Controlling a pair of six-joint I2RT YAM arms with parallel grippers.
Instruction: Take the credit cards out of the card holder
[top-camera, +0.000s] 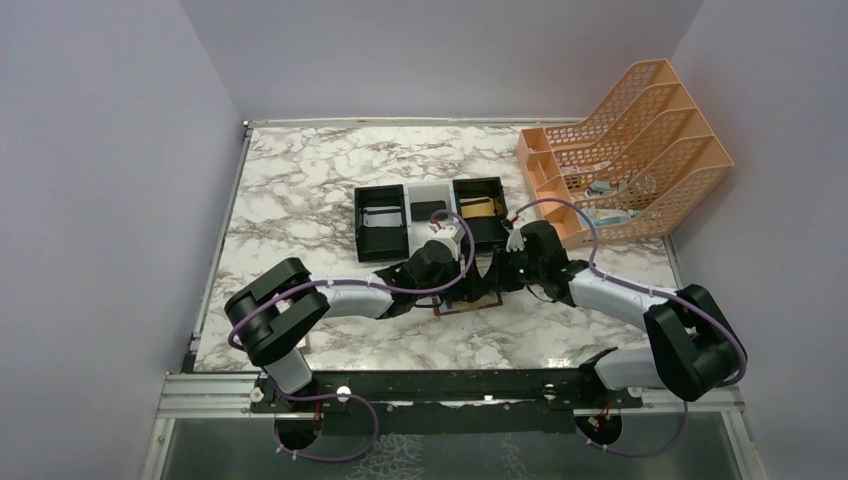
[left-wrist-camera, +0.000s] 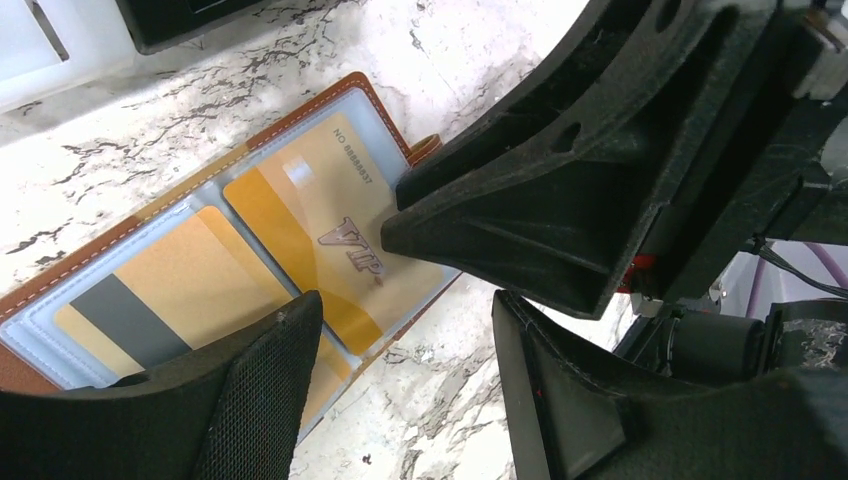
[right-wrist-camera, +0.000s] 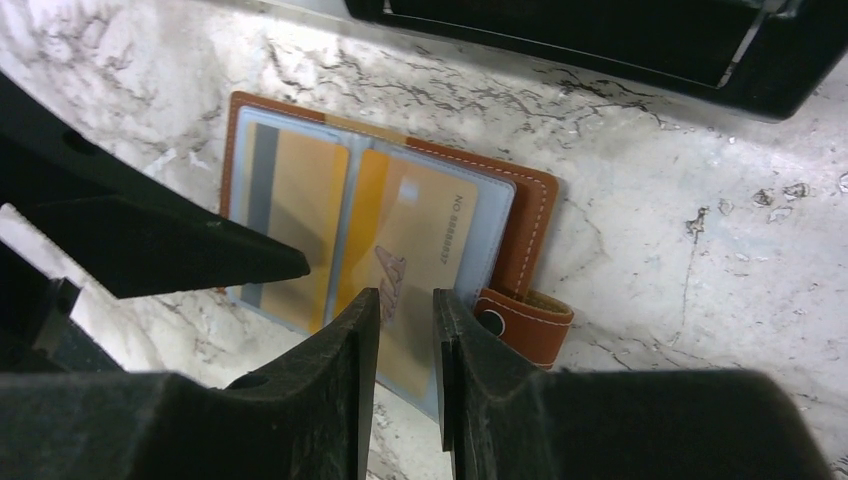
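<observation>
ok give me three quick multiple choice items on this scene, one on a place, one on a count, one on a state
1. Where is the holder?
A) on the table, before the tray
B) inside the tray
C) lifted in the air

2. How many cards show in its pockets?
A) one
B) two
C) five

3. The holder is:
A) snapped shut
B) standing on edge
C) lying open

Answers:
1 A, it lies flat on the marble just before the tray.
2 B, a VIP card and a striped card.
3 C, both pockets face up and the snap tab hangs loose.
</observation>
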